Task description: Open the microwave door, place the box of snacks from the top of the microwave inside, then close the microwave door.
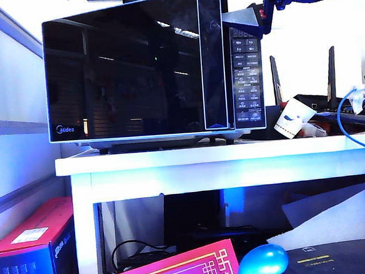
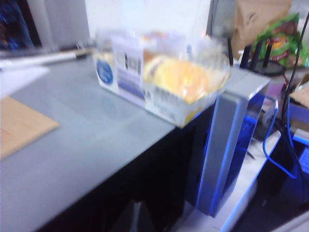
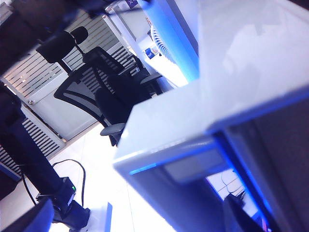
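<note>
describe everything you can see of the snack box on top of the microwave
The small whitish, semi-clear plastic box of snacks sits upright on the grey top of the large black microwave, at its front edge near one corner, one corner of the box slightly overhanging. Through the clear lid, yellow-orange rounded contents show. Its side carries a white label with a barcode, small print and a blue round sticker. The left wrist view is blurred, so the print is unreadable. No tool touches it; only the microwave top supports it. The exterior view does not show it.
</note>
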{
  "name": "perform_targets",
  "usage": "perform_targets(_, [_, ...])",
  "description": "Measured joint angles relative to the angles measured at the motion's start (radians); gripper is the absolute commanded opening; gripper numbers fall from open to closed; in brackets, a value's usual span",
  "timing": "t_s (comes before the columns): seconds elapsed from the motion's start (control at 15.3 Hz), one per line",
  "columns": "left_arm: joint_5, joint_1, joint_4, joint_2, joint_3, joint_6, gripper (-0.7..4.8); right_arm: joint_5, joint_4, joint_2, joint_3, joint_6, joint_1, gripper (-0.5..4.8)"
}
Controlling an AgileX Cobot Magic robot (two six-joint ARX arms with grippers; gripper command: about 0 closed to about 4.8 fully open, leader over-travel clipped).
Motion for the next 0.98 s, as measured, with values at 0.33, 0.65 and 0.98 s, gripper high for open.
perform_targets(0.33, [-0.001, -0.005, 0.071, 0.047, 0.0, 0.0, -0.06, 0.004, -0.007, -0.002, 0.0, 0.0, 0.018, 4.79])
perform_targets(0.65, [-0.001, -0.005, 0.216, 0.077, 0.0, 0.0, -0.06, 0.011, -0.008, -0.002, 0.0, -0.001, 0.031, 4.79])
perform_targets(0.98, [-0.001, -0.008, 0.223, 0.108, 0.006, -0.005, -0.06, 0.011, -0.007, -0.002, 0.0, -0.004, 0.03, 4.79])
